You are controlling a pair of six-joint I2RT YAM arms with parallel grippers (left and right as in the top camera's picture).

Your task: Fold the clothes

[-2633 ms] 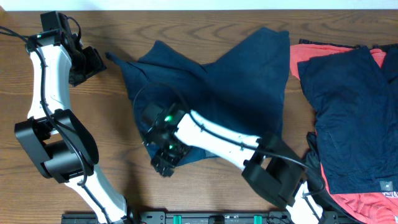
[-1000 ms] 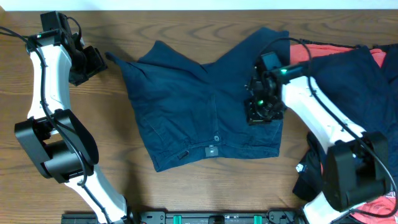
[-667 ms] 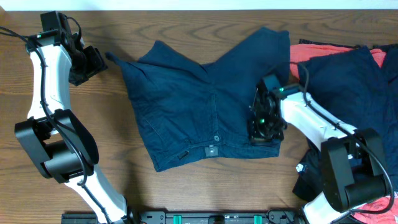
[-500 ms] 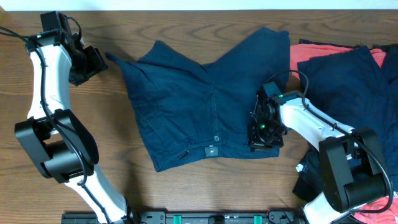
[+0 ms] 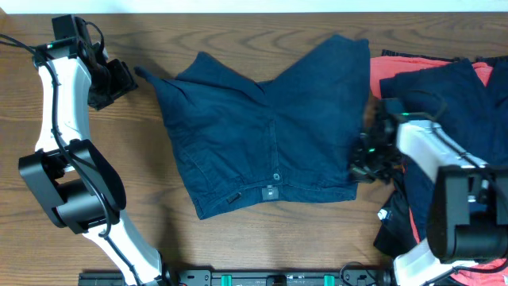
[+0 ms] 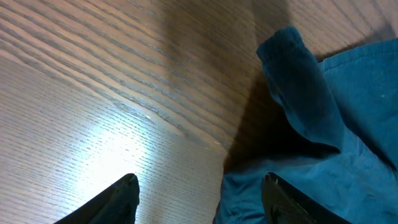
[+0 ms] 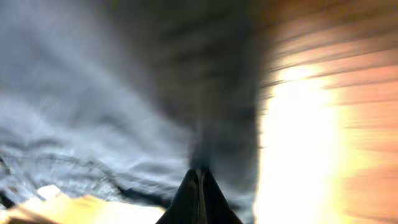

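Your right gripper (image 5: 365, 164) is on the blue shorts (image 5: 262, 127), at their right edge, jaws pressed together, holding nothing. The shorts lie spread out mid-table (image 5: 238, 246), not folded yet. Your left gripper (image 5: 125, 79) is near their top-left corner, jaws spread.

The overhead camera looks straight down from well above the wooden table (image 5: 238, 238), taking in the navy shorts (image 5: 262, 127) spread mid-table and the heap of clothes (image 5: 452, 111) at the right. The left wrist camera sits low and close, looking past the left gripper (image 6: 202, 202) at the shorts' pointed left corner, which the overhead view shares. The right wrist camera is closer yet and blurred, looking past the right gripper (image 7: 199, 196) at navy cloth meeting bare wood.
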